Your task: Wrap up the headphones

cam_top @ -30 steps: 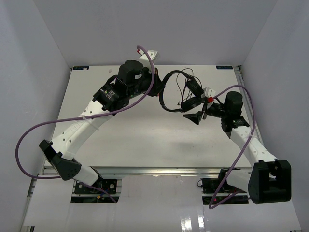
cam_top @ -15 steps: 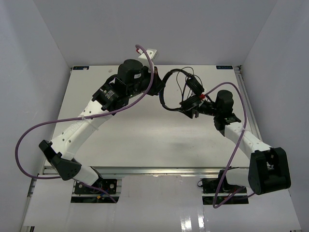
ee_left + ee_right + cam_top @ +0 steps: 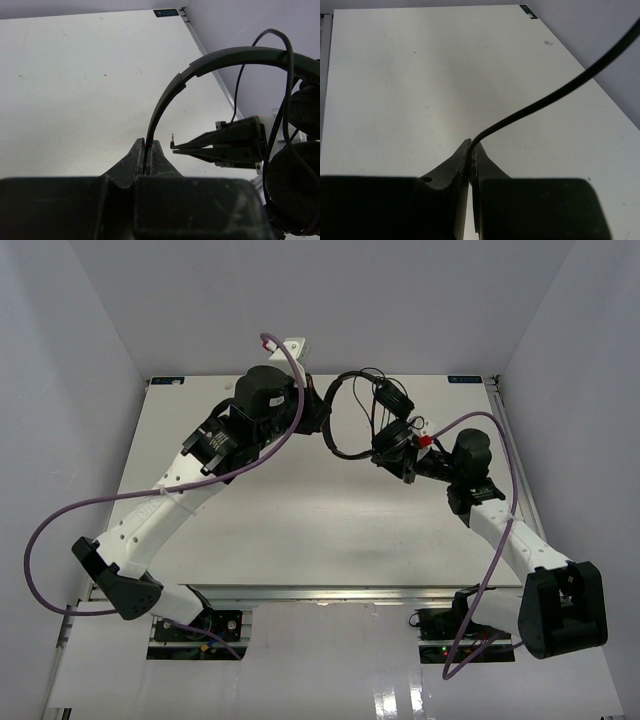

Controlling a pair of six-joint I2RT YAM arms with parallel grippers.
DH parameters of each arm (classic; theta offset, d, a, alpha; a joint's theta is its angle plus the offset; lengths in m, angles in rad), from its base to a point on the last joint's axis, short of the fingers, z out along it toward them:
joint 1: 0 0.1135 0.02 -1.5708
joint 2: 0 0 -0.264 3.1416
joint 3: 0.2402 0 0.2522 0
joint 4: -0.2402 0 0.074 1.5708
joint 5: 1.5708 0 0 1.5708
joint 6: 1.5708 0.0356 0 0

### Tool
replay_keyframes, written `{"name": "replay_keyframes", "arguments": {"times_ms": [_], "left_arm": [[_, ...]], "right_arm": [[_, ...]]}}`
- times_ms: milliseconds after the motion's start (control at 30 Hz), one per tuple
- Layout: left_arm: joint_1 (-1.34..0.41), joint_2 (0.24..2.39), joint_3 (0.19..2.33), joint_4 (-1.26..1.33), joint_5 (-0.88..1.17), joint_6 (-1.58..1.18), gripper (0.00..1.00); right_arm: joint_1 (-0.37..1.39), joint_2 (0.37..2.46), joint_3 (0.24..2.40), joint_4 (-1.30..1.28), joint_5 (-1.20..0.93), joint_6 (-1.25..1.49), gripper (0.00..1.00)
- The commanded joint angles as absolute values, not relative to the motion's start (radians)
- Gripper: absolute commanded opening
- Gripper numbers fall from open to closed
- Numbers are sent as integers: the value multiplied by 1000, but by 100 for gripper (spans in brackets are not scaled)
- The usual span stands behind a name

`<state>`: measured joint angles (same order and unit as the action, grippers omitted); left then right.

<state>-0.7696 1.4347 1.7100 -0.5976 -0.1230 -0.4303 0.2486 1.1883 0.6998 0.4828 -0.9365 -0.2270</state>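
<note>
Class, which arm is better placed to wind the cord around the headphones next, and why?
Probably right: the right gripper is shut on the cord, while the left gripper clamps the headband, steadying it.

The small black headphones [image 3: 240,54] lose their round padded earcups [image 3: 295,190] past the left wrist view's edge; their thin black cord [image 3: 555,97] exits the right's.

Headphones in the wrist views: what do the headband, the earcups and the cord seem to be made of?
The headband looks like matte black plastic, perhaps over metal: a thin flat strip holding a smooth arc. The earcups are probably foam or soft padding, dull black with a fine grainy surface. The cord looks like rubber- or plastic-sheathed wire, smooth black and bending freely.
</note>
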Motion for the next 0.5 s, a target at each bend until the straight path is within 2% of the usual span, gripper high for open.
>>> {"name": "replay_keyframes", "arguments": {"times_ms": [0, 300, 467], "left_arm": [[-770, 1383, 1667, -512, -228, -536, 0], [-750, 1490, 1626, -402, -309, -658, 0], [-728, 1560, 1609, -402, -344, -681, 0]], "right_arm": [[259, 1112, 698, 349, -896, -247, 8], [356, 1048, 836, -116, -660, -455, 8], [416, 1048, 886, -247, -496, -543, 8]]}}
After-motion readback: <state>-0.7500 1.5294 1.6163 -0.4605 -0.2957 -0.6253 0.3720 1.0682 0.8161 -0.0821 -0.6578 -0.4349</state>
